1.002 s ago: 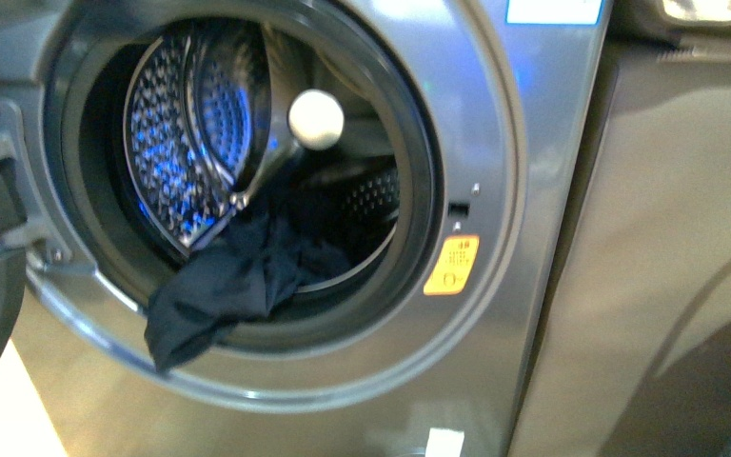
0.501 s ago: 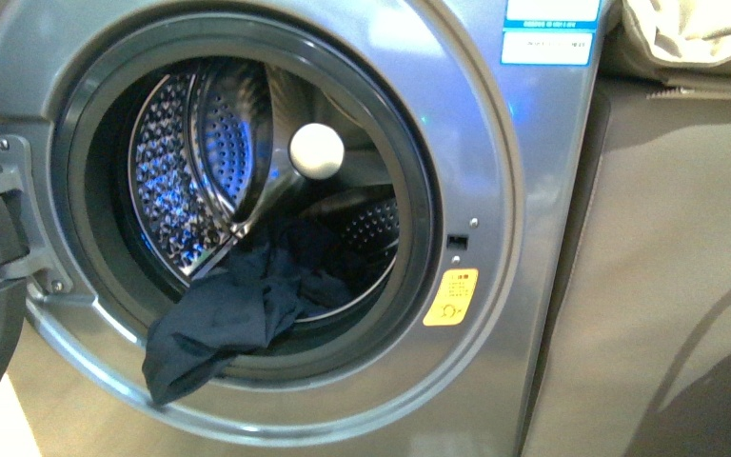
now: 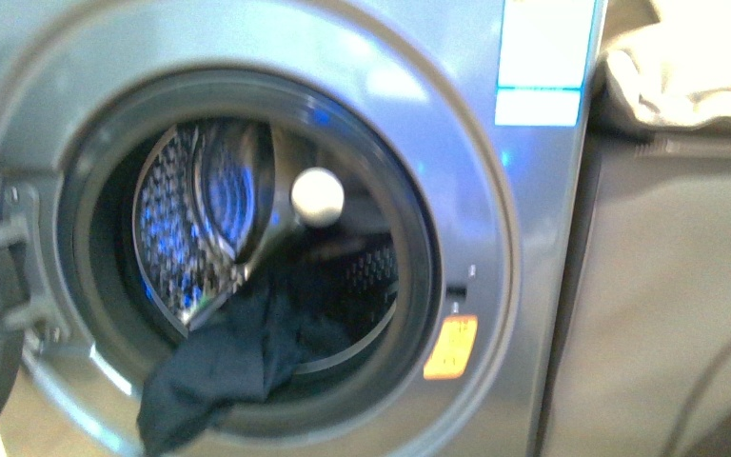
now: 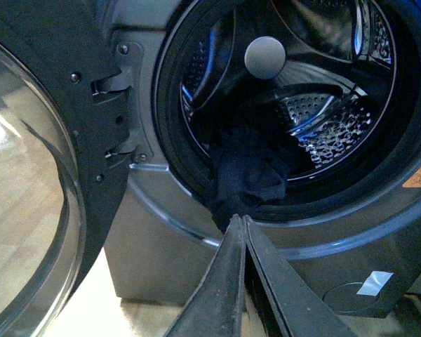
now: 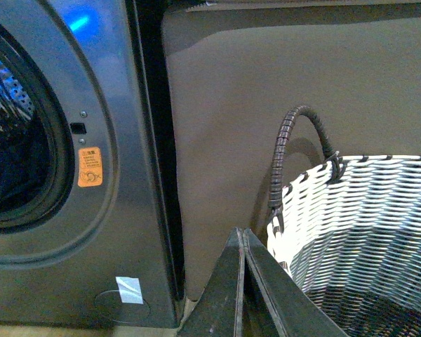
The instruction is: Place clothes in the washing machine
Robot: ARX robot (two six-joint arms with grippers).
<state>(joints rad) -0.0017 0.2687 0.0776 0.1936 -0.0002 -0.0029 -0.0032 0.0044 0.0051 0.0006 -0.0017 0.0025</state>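
The dark clothes (image 3: 233,367) drape over the lower lip of the washing machine (image 3: 495,248) porthole, half inside its drum, while the left pincer (image 4: 240,223) and right pincer (image 5: 242,235) are both pressed together, empty, near the machine.

Dark navy clothes (image 3: 233,367) bunched, lying half in the drum, one end draped out over the lower-left porthole rim. Silver-grey washing machine (image 3: 495,314) stands with door swung open, perforated steel drum visible, orange sticker right of porthole.
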